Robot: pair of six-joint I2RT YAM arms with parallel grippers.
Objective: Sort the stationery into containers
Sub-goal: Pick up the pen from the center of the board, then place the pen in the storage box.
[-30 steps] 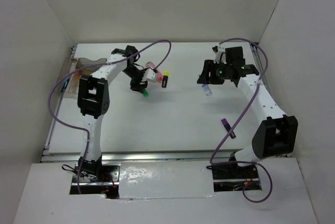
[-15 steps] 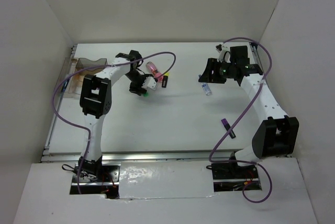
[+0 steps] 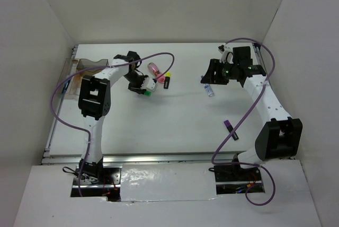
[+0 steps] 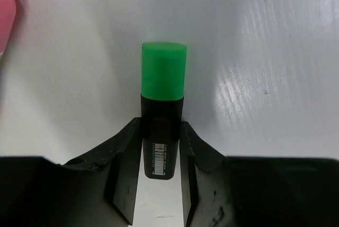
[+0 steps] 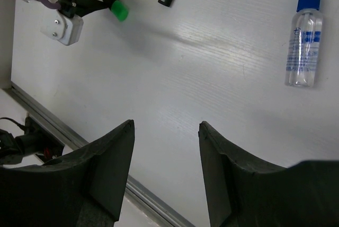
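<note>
Room: open white table (image 3: pixel 175 115) ahead and right; pink tube (image 4: pixel 5 9) near at left.
Left gripper (image 4: pixel 160 131): clamped on green highlighter (image 4: pixel 163 78), left-centre table area.
Axis: lengthwise along fingers, green end outward.
Right gripper (image 5: pixel 165 131): part open, empty, bottle (image 5: pixel 303 36) well apart.

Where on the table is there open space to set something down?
Widest bare patch: the middle of the table, between the green highlighter held by the left gripper and the spray bottle, down to the near edge, left of the purple highlighter. Crowded: around the pink tube and yellow-ended highlighter, which lie close together.
</note>
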